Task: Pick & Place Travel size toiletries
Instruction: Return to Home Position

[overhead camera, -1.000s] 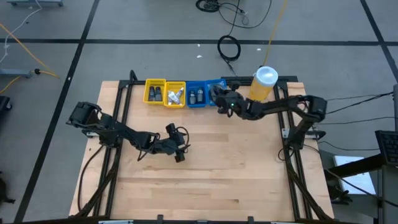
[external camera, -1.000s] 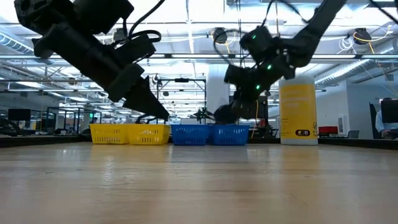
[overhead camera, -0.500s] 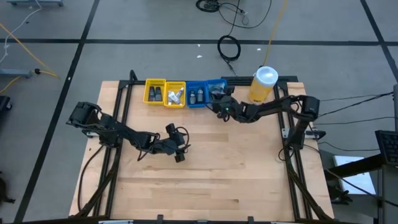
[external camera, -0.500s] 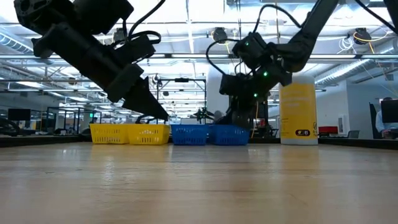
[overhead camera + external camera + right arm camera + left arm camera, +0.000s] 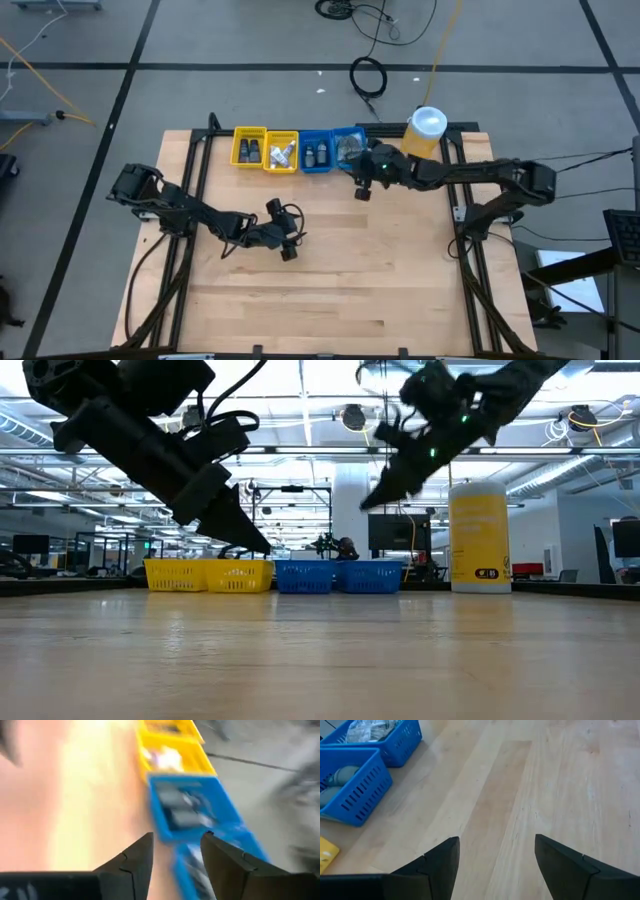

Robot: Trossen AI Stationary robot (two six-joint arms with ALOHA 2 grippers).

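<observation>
Apparently the sorting was done; only the return home remained.
The toiletries [image 5: 281,152] lay inside the row of yellow and blue bins [image 5: 267,150] at the far edge of the table [image 5: 400,280], with none seen loose on the wood (the end blue bin's contents were too small to name). The right gripper [image 5: 177,837] hung just beside the blue bins, fingers spread and empty. The left gripper [image 5: 497,839], likewise spread and empty, hovered near mid-table. By my reading, each arm needed to fold back clear of the bins and the yellow canister [image 5: 424,135].
</observation>
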